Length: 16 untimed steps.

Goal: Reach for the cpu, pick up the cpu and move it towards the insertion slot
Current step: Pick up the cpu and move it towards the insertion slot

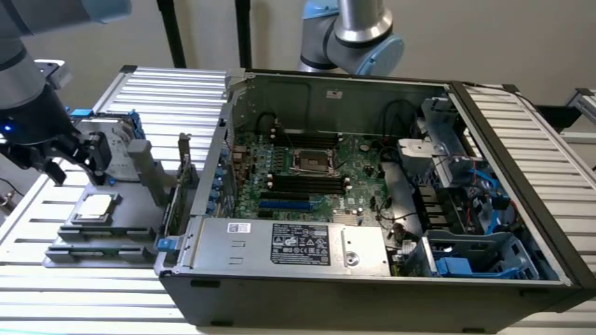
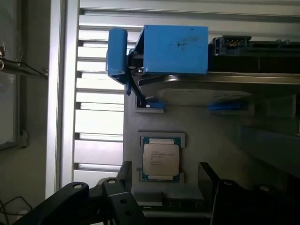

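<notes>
Gripper point(image 1: 75, 171), jaws apart, hangs over the cpu point(image 1: 93, 207), lying flat on its tray point(image 1: 135, 209) at 9 o'clock from the case point(image 1: 373, 293); treat it as light, rigid and fragile, and take it by opposite edges.

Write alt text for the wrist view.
The cpu lies flat, silvery top up, in a grey holder, between the spread fingers of the open hand, not gripped. A blue bracket and a hard drive sit beyond it.

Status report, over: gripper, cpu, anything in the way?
Gripper open, poised over the cpu. Cpu flat on grey fixture, not gripped. Nothing between them.
</notes>
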Tool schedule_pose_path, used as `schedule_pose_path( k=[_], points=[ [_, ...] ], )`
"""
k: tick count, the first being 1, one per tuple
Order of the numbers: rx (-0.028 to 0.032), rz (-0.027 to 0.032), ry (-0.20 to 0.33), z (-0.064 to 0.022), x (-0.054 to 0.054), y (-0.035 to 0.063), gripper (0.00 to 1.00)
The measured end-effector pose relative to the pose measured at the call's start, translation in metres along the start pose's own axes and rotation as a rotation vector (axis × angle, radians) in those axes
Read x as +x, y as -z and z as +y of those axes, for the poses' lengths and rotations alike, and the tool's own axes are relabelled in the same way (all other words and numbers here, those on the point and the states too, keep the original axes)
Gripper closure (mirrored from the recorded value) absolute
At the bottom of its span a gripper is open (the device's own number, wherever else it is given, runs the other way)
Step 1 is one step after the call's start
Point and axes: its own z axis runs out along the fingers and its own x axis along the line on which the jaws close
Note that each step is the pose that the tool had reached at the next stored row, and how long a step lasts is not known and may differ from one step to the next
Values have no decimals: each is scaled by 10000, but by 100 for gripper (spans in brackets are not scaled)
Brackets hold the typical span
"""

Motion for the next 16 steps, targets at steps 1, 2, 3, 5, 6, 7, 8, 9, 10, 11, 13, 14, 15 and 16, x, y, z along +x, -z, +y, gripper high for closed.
schedule_pose_path(
  k=[1,2,3,5,6,7,8,9,10,11,13,14,15,16],
  points=[
    [0,-3,-55,-2,0,-16,33],
    [-1,-6,-109,-3,0,-31,33],
    [-1,-9,-161,-5,0,-47,33],
    [-2,-13,-226,-11,-1,-80,33],
    [-1,-11,-243,-15,-2,-97,33],
    [-2,-11,-259,-19,-2,-114,33],
    [-3,-10,-273,-23,-3,-131,33],
    [-3,-7,-287,-27,-3,-148,33],
    [-2,-3,-302,-30,-3,-164,33],
    [-3,1,-314,-35,-4,-180,33],
    [-4,11,-342,-44,-6,-211,33],
    [-4,17,-356,-48,-7,-226,33],
    [-3,24,-368,-53,-8,-241,33],
    [-4,29,-380,-57,-9,-258,33]
  ],
)
